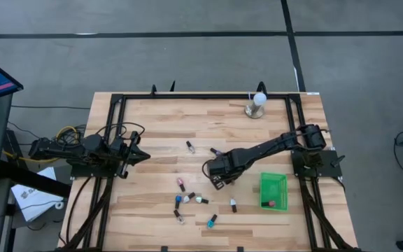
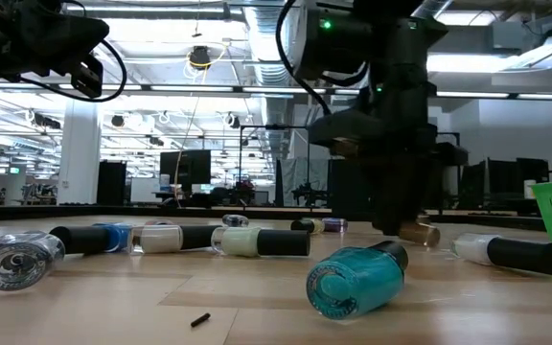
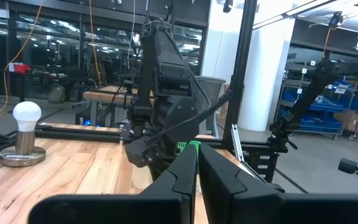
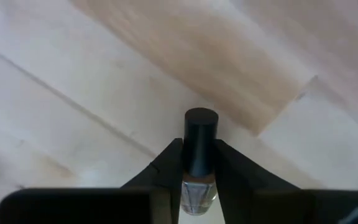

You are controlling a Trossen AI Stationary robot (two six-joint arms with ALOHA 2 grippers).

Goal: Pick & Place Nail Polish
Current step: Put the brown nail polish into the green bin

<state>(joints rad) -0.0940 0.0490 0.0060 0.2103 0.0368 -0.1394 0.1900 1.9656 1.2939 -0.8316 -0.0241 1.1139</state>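
My right gripper [image 1: 219,179] points down near the table's middle, shut on a small nail polish bottle [image 4: 199,163] with a black cap and a clear, brownish body. In the low view its dark fingers [image 2: 391,222] stand just over the wood. Several more nail polish bottles lie on their sides nearby, among them a teal one [image 2: 357,280], a white one [image 2: 241,241] and a pink one [image 1: 181,184]. My left gripper [image 1: 142,155] waits shut at the table's left side, holding nothing. My right gripper pinches the bottle between its two fingers [image 4: 168,163], at the lower cap and neck [image 4: 199,168]. The fingers come from above, pointing down, and lie across the bottle. The cap's end [image 4: 201,117] sticks out past the fingers. Whether the bottle is clear of the table I cannot tell.
A green basket [image 1: 273,190] with one bottle inside stands right of my right gripper. A white ball on a round metal base [image 1: 257,103] stands at the far edge. A black frame [image 1: 187,96] runs along the table's far side. Wood with several nail polish bottles on it lies between the two arms.
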